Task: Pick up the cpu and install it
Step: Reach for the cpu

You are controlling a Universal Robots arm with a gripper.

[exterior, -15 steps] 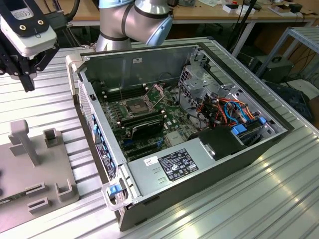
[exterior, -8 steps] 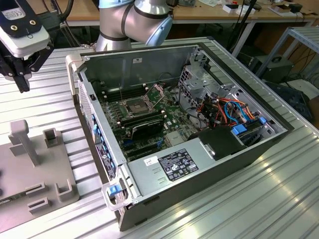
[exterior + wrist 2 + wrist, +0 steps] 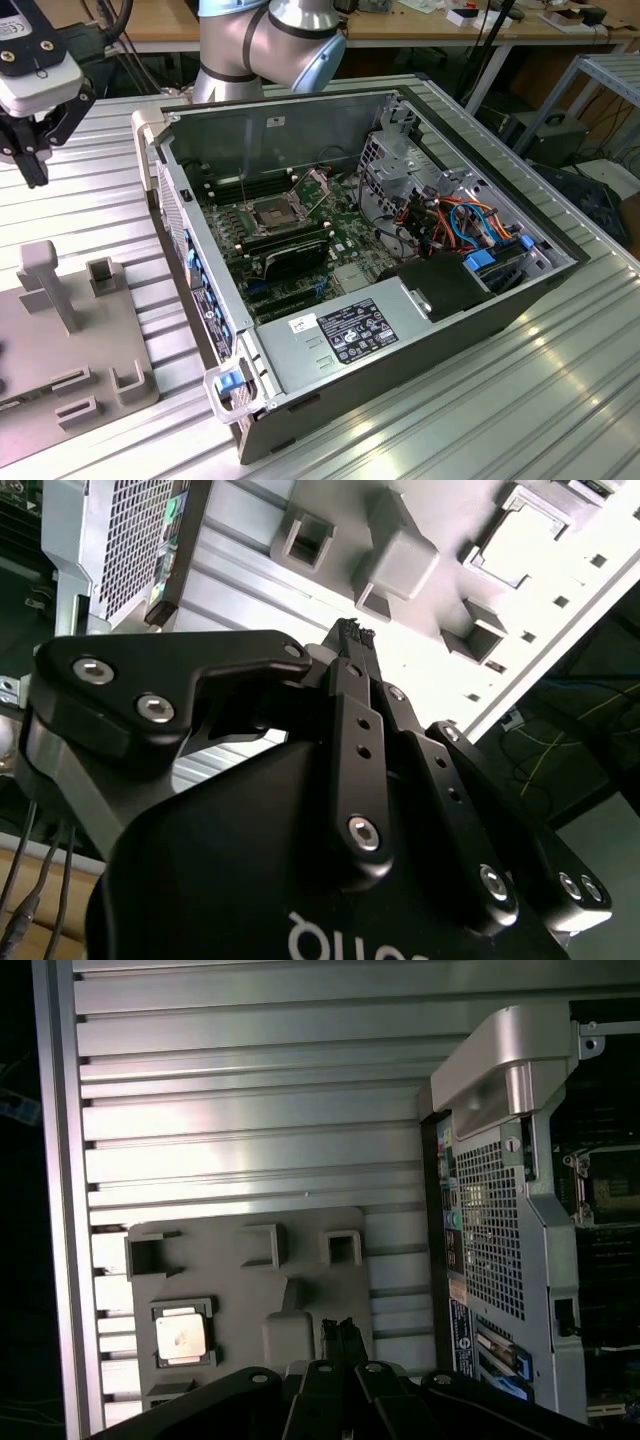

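The cpu [image 3: 181, 1338] is a small silver-grey square lying flat in a recess of a grey fixture plate [image 3: 225, 1285] on the ribbed metal table. In the second wrist view the cpu [image 3: 518, 542] shows as a bright square in the same recess. My gripper [image 3: 34, 172] hangs above the table at the exterior view's left, higher than the plate and off to one side of the cpu. In both wrist views the black fingertips [image 3: 340, 1328] [image 3: 352, 632] meet with nothing between them. The black-framed socket [image 3: 272, 212] sits on the motherboard inside the open computer case [image 3: 400, 330].
The fixture plate [image 3: 70, 350] carries a tall post [image 3: 50, 285] and several small block holders. The case walls stand around the motherboard, with cables [image 3: 460, 225] and a power supply [image 3: 350, 330] inside. The arm's base [image 3: 265, 45] stands behind the case.
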